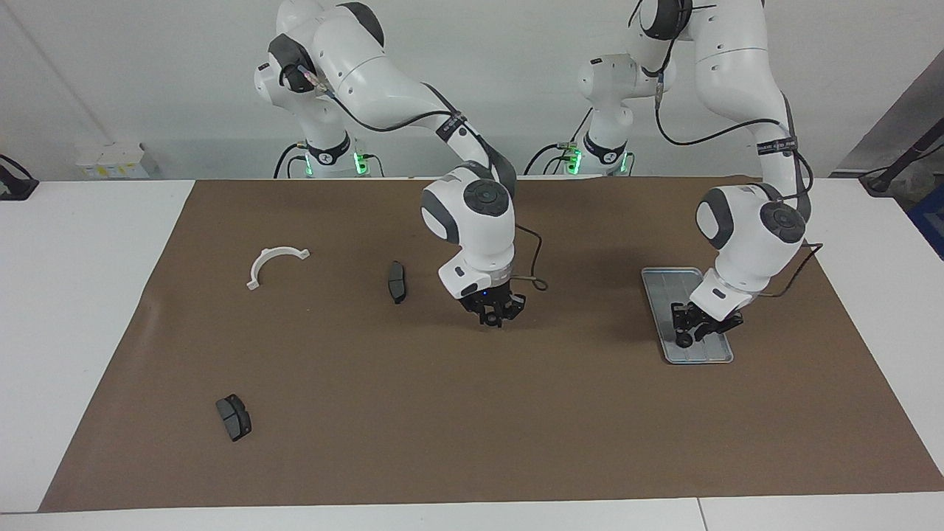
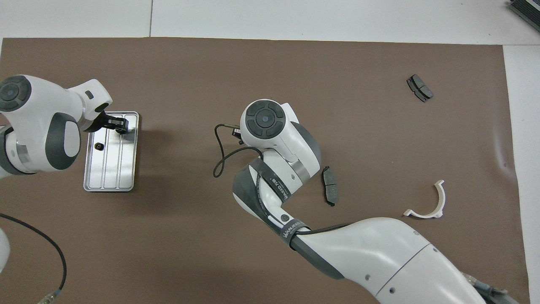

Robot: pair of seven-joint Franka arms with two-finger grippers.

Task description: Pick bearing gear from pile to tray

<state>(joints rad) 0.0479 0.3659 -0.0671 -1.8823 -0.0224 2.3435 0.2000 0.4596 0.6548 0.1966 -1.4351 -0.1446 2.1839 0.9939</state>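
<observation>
The silver tray (image 1: pixel 658 282) (image 2: pixel 110 177) lies on the mat toward the left arm's end. A small black round bearing gear (image 2: pixel 98 146) rests in it. My left gripper (image 1: pixel 693 330) (image 2: pixel 120 126) hangs low over the tray, with a dark round piece (image 1: pixel 684 341) at its tips; whether it is held I cannot tell. My right gripper (image 1: pixel 495 318) hovers over the bare middle of the mat, mostly hidden under its wrist in the overhead view. The pile is scattered: a white half-ring bracket (image 1: pixel 274 264) (image 2: pixel 428 202) and two dark brake pads (image 1: pixel 397 282) (image 2: pixel 329 191), (image 1: pixel 234 417) (image 2: pixel 419 88).
A brown mat (image 1: pixel 516 428) covers most of the white table. The right arm's elbow and forearm (image 2: pixel 379 249) stretch across the mat from the robots' end. A loose black cable loop (image 2: pixel 219 162) hangs from the right wrist.
</observation>
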